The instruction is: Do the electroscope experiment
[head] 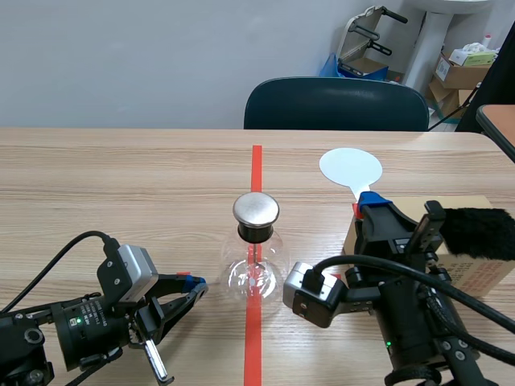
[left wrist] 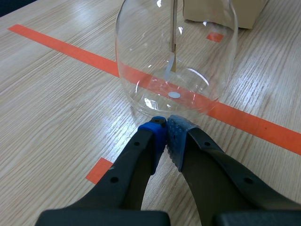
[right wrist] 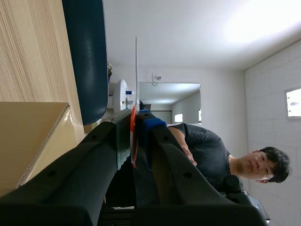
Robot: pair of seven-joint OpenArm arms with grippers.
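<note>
Two grippers flank the electroscope (head: 256, 253), which stands on the red tape line at mid-table with its metal cap (head: 256, 210) on top. In the scene view the right gripper (head: 372, 201) pinches the handle of a white paddle (head: 350, 167), disc uppermost. The cap lies to that disc's left, lower and nearer the robot, so the right arm looks best placed to carry it across. The left wrist view shows the left gripper (left wrist: 165, 125) pressed together on nothing, its tips just beside the electroscope's glass base; whether they touch I cannot tell. The right wrist view shows the paddle (right wrist: 137, 66) edge-on, running straight out from the clamped fingers
</note>
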